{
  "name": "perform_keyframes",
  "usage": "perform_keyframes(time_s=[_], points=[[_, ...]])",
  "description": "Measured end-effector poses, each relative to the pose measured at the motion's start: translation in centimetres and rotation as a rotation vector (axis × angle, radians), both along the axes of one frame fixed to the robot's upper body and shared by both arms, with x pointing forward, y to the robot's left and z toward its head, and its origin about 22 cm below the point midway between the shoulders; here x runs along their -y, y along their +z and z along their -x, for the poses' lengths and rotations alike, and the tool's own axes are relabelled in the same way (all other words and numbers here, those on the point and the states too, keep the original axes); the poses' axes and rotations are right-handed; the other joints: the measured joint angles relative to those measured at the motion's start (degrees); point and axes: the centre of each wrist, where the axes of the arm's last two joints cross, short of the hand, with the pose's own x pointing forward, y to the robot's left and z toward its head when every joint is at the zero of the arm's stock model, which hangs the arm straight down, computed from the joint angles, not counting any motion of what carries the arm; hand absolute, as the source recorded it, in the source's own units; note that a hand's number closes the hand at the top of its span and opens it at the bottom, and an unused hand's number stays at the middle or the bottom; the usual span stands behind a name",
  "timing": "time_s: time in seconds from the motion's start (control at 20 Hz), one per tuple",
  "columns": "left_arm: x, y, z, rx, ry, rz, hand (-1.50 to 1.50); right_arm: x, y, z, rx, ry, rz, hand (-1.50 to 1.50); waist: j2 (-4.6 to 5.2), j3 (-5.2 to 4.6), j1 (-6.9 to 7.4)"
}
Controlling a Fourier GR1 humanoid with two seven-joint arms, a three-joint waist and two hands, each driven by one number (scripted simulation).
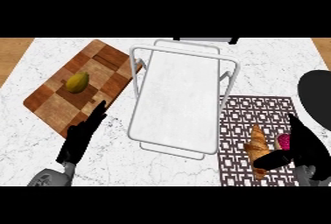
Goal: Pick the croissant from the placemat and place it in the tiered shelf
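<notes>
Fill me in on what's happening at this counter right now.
The robot's right hand is at the golden-brown croissant on the dark patterned placemat, thumb curled across its lower part. The croissant is not yet lifted. A small pink-red item sits beside it. The white wire tiered shelf stands at centre with nothing on its top. The left hand rests open near the checkered wooden cutting board holding a yellow-green fruit.

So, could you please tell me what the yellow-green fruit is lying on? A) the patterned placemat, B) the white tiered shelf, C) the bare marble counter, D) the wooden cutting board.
D: the yellow-green fruit lies on the checkered wooden cutting board at the left, well apart from the placemat where the croissant lies.
</notes>
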Motion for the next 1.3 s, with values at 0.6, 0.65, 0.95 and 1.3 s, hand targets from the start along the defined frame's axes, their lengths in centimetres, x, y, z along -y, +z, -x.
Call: perform_keyframes(time_s=[0.6,0.65,0.95,1.3], points=[[-0.9,-0.3,1.1,-0.007,0.041,0.002,0.0,-2.6,-2.8,-2.3,-0.069,-0.009,0.096,-1.5,-0.57,0.03,-1.91],[-0.8,-0.4,1.3,-0.007,0.039,0.003,0.0,-2.8,-2.9,-2.6,-0.071,-0.014,0.097,-1.5,-0.57,0.06,-1.93],[-1.2,-0.4,1.3,-0.008,0.041,-0.003,0.0,-3.7,-3.8,-2.5,-0.114,-0.019,0.116,-1.5,-0.62,0.05,-2.47],[-1.6,-0.3,1.1,-0.005,0.043,0.001,0.0,-4.1,-4.3,-3.7,-0.131,-0.04,0.122,-1.5,-0.62,-0.05,-2.52]])
